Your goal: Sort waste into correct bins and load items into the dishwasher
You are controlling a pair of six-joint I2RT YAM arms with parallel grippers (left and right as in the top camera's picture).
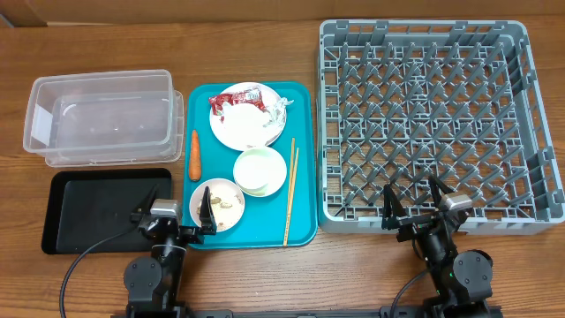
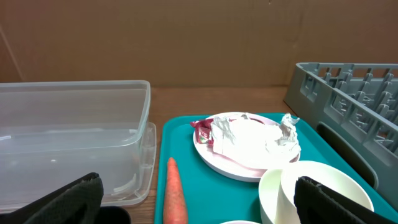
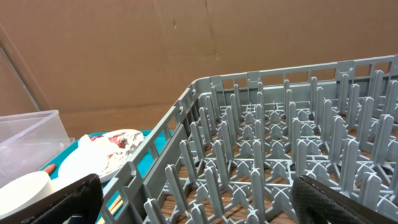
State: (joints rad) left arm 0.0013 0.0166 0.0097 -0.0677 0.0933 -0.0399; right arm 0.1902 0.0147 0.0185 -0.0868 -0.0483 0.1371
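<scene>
My left gripper and right gripper stand spread and empty. The carrot lies on the tray ahead of the left one, pointing lengthwise away; my left arm is nearer.

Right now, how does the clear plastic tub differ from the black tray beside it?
The clear tub is see-through with tall walls; the black tray is opaque and shallow. The clear tub sits farther from the robot, the black tray nearer, just in front of it. Both are rectangular with rounded corners, similar in footprint, and lie left of the teal tray.
</scene>
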